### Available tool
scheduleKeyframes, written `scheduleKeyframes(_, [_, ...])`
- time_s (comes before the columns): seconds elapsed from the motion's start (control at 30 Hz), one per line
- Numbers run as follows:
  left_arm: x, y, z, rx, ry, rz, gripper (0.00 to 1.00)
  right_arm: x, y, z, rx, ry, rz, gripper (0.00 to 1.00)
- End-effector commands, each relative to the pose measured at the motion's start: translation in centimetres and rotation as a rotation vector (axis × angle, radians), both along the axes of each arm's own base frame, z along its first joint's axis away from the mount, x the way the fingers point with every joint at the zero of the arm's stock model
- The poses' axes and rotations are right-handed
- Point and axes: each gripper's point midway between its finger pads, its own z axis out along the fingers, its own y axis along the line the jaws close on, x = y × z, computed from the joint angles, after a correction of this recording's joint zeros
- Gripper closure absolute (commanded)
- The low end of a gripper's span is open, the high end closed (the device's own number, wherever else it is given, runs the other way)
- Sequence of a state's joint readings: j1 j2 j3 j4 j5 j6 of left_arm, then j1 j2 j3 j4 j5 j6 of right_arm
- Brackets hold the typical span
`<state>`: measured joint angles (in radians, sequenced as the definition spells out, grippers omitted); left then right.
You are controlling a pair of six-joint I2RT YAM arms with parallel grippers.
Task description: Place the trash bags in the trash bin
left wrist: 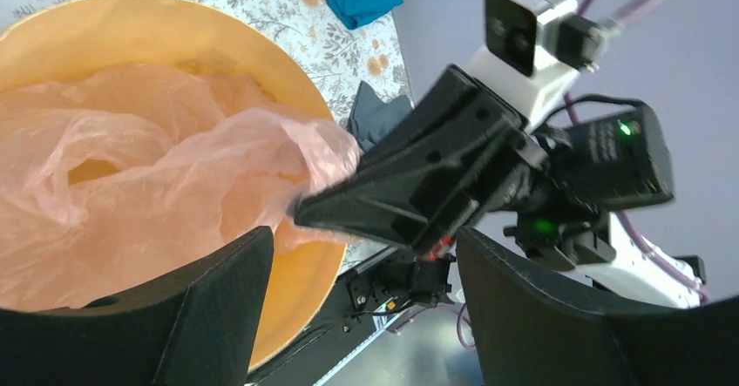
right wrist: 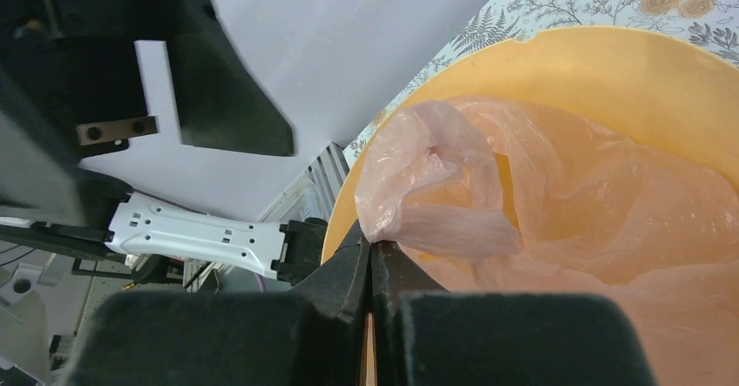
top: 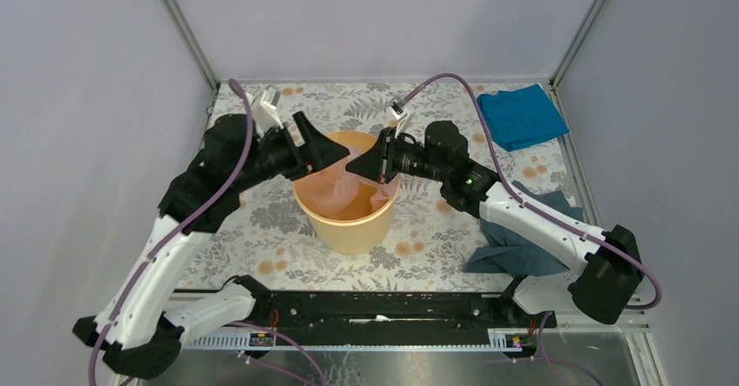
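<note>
You are looking at a thin, crinkly, translucent pale-pink plastic trash bag [left wrist: 131, 168], faintly glossy along its folds, and a trash bin [top: 349, 233] of smooth, hard yellow-orange plastic with a soft sheen at the rim. The counter [top: 436, 229] looks like a matt printed floral sheet, while the bright blue cloth [top: 521, 116] and the grey-blue cloth [top: 514, 251] are soft, matt fabric. Your left hand [top: 324, 158] and right hand [right wrist: 370, 251] show matt black plastic, slightly grainy.

The left arm [top: 161, 251] and right arm [top: 532, 216] have white shells, matt black joints and a purple cable [top: 446, 76] each. The left gripper [top: 322, 152] and right gripper [right wrist: 373, 255] bear broad black wedge-shaped fingers [left wrist: 218, 316]; a small green light [left wrist: 624, 128] glows on the right arm's black wrist housing
</note>
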<state>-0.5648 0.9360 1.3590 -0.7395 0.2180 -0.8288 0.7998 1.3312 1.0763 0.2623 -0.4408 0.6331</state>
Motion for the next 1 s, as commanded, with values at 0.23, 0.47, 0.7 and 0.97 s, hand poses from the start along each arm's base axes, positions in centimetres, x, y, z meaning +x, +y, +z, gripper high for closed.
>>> scheduleKeyframes(0.23, [3.8,-3.1,0.2,-0.056,0.046,-0.003,0.4,-0.2,0.7,1.8,-0.002,-0.103,-0.012,1.0])
scheduleKeyframes(0.47, [4.7,-3.0,-2.1,0.017,0.067,0.008,0.54,-0.3,0.6,2.0,-0.009,-0.116,-0.014,1.0])
scheduleKeyframes(0.7, [4.7,-1.9,-3.4,0.069,0.075,0.05,0.44,-0.4,0.5,2.0,-0.012,-0.118,-0.014,1.0])
scheduleKeyframes(0.97, [5.7,-3.2,-3.9,0.078,0.065,0.004,0.74,-0.9,0.8,1.8,-0.007,-0.104,0.003,1.0])
